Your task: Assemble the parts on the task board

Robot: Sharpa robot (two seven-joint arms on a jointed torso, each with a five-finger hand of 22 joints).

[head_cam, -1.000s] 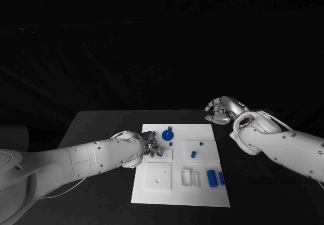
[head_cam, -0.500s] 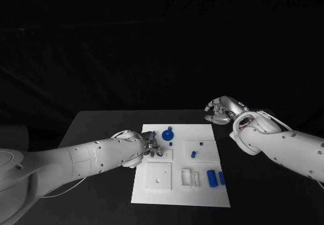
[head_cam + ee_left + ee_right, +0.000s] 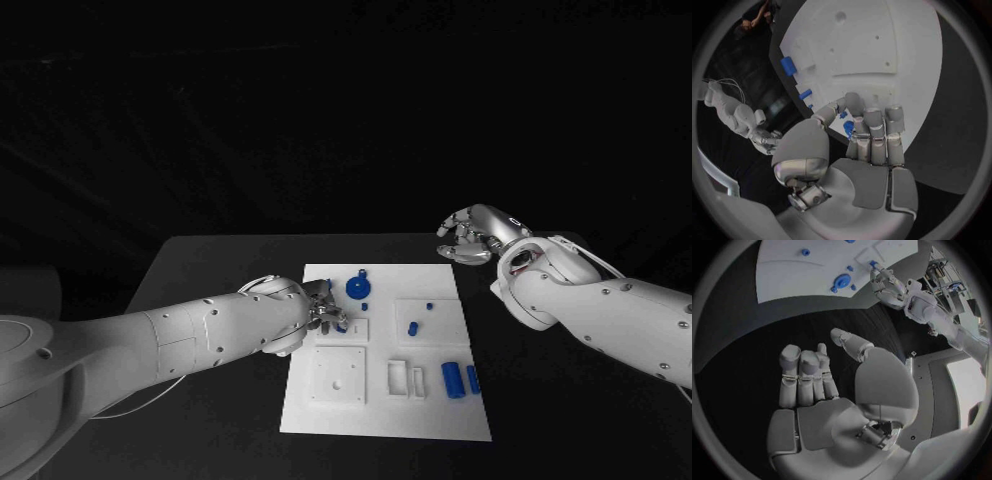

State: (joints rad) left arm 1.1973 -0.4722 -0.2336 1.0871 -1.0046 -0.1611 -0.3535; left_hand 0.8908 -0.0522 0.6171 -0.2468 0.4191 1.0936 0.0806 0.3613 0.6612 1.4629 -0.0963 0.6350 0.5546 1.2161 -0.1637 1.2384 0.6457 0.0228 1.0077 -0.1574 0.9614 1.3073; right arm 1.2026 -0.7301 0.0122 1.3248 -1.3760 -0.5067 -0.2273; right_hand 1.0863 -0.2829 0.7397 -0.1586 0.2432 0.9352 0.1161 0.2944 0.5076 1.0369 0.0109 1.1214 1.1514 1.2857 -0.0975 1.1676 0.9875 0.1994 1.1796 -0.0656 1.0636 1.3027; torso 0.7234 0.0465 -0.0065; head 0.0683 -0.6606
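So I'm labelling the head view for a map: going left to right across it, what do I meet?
Left hand pinching a small blue part → blue disc-shaped part → blue peg → two blue cylinders → right hand.

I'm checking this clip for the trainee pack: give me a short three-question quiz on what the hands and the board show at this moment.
1. True or false: the left hand pinches a small blue part over the task board.
2. Where is the right hand? A) resting on the board; B) off the board, past its far right corner, holding nothing; C) gripping the round blue part.
3. Fill in: near the board's right edge, on the side nearest the robot, lie two blue ____ side by side.

Key: 1 true. 2 B. 3 cylinders.
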